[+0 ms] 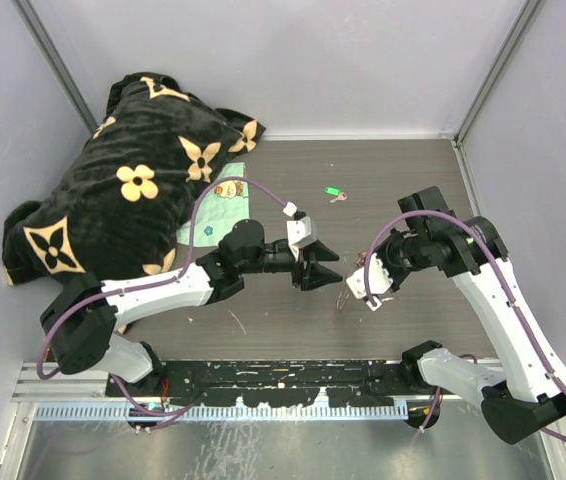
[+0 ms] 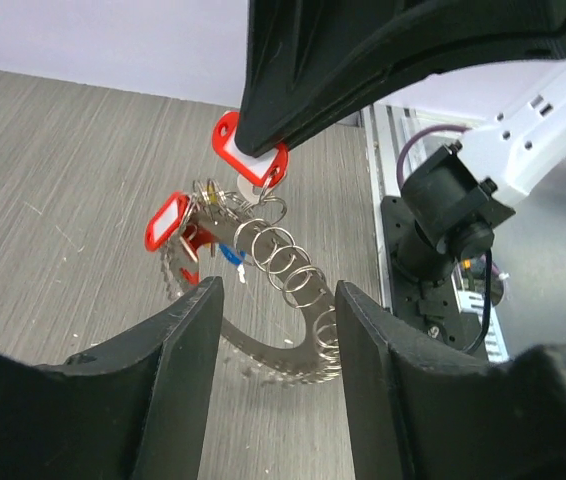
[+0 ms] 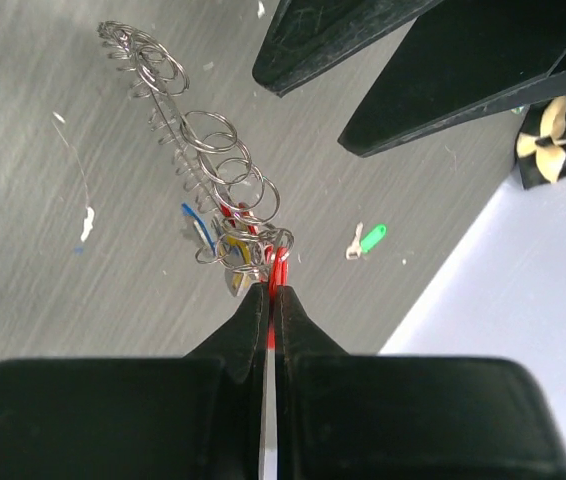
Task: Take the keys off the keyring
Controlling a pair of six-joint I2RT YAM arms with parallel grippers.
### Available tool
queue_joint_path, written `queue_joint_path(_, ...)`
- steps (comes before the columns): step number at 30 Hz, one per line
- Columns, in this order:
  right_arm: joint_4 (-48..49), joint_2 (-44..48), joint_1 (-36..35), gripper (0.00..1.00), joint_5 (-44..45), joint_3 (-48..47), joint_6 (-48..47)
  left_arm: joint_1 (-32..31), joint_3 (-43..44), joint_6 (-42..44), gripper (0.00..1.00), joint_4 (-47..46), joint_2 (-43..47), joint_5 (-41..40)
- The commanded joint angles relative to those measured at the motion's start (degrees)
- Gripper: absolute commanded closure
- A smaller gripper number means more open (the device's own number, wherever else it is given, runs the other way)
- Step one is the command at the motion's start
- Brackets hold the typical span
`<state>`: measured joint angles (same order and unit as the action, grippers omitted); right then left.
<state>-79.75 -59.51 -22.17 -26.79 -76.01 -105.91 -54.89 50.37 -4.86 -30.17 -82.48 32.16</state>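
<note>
One green-tagged key apart (far side), right fingers clenching red-tagged key, left fingers parted by keyring.

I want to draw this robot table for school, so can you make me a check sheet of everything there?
Surface: dark wood-look table, a few white specks.
Job's things: big toothed ring carrying small wire rings and keys with red tags; one green key lies loose on the table.
Clutter: black flowered blanket over a pale green cloth.
Hands: right hand shut on a red tag, the ring dangling from it; left hand open, fingers either side of the ring.
Cables: a purple cable loops along each arm.
Surroundings: grey walls, metal rail at the near edge.
</note>
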Motion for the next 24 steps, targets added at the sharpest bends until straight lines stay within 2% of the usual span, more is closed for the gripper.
queue_joint_path(1, 3.8, 0.0, -2.0, 0.99, 8.4, -4.1, -1.5, 2.1, 2.4, -8.3, 0.48, -12.2, -1.2, -1.3)
queue_joint_path(3, 4.6, -0.1, -2.7, 0.99, 10.0, -4.6, -2.6, 4.3, 1.6, -16.1, 0.40, -18.4, -2.2, -2.1)
queue_joint_path(4, 4.8, -0.3, -2.9, 0.99, 10.2, -5.2, -3.2, 5.7, 1.0, -23.1, 0.39, -21.6, -3.0, -2.0)
queue_joint_path(7, 4.2, -2.3, -3.2, 0.99, 11.0, -8.4, -6.2, 10.1, 1.3, -39.6, 0.42, -30.2, -6.5, 0.2)
queue_joint_path(10, 6.0, -3.6, -3.2, 0.99, 12.3, -11.1, -10.3, 12.2, 1.6, -50.0, 0.46, -36.3, -9.0, 0.9)
queue_joint_path(12, 9.9, -2.3, -3.2, 0.99, 13.6, -9.3, -14.9, 12.9, 1.8, -52.3, 0.47, -36.9, -9.2, 0.6)
queue_joint_path(15, 19.7, 2.4, -3.2, 0.99, 13.8, -2.1, -20.7, 13.7, 2.6, -52.9, 0.47, -31.2, -7.8, -0.4)
queue_joint_path(19, 33.1, 8.0, -3.2, 0.99, 7.8, 6.2, -23.9, 14.6, 4.4, -53.2, 0.45, -23.2, -5.9, 0.0)
queue_joint_path(24, 47.1, 12.9, -3.2, 0.99, -1.5, 14.7, -26.0, 15.8, 5.8, -53.0, 0.44, -18.6, -4.5, 2.2)
